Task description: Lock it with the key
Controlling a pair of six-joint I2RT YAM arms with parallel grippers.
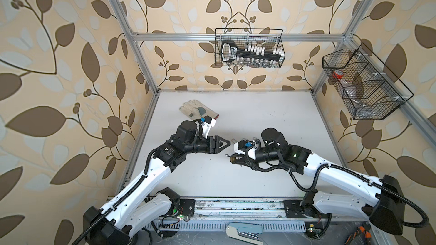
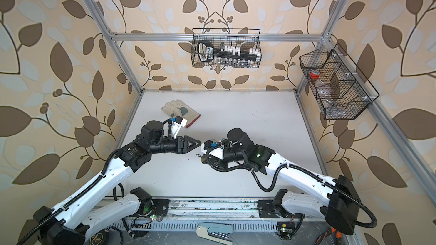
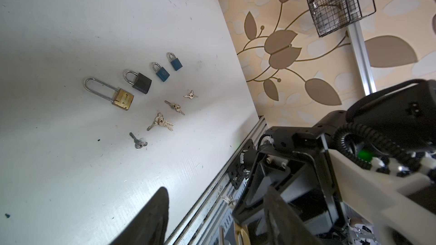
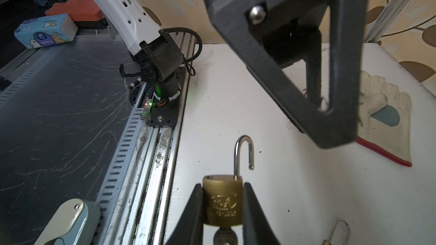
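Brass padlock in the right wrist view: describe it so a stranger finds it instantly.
Start at the white table, then the right arm reaching over its middle. Its jaws pinch a small brass padlock, the only one with its hoop open and a key in its base.

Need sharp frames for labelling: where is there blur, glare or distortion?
Both top views: wide-angle stretch toward the edges, even light. Left wrist: near finger blurred, padlocks sharp, soft sheen on the table. Right wrist: brass padlock sharp, glove softer.

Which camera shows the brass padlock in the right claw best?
Right wrist view: the brass padlock, shackle open, sits close in the right claw. Both top views show a brass speck; left wrist view, an edge.
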